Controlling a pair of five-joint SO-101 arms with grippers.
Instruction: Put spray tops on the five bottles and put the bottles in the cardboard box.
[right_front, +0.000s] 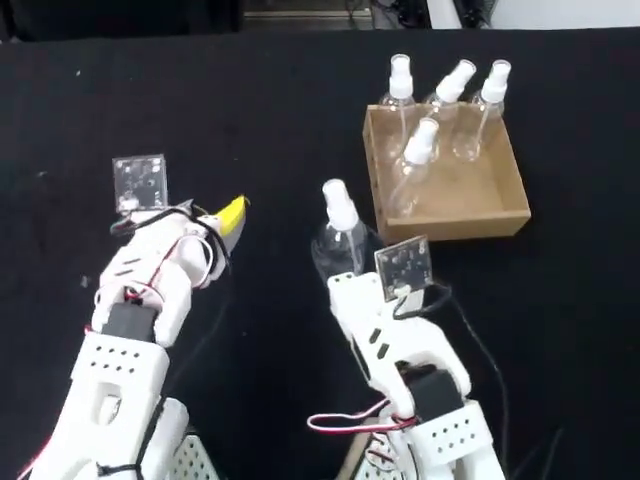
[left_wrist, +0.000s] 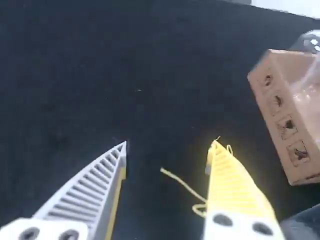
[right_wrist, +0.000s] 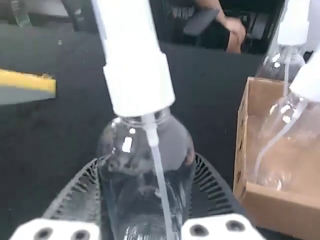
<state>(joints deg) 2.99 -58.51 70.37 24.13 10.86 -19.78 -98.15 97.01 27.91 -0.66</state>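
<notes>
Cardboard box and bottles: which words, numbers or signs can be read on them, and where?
No text can be read.
On the cardboard box, a column of small dark printed signs runs down one outer wall, too blurred to read.
The bottle beside the box is plain, with no label.

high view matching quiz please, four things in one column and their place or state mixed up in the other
1. clear plastic bottle with white spray top
2. brown cardboard box
3. left gripper
4. right gripper

A. open over the black table
B. contains four spray-topped bottles
C. shut on a bottle
D. gripped, outside the box

Pairs: 1-D, 2-B, 3-A, 4-C
</notes>
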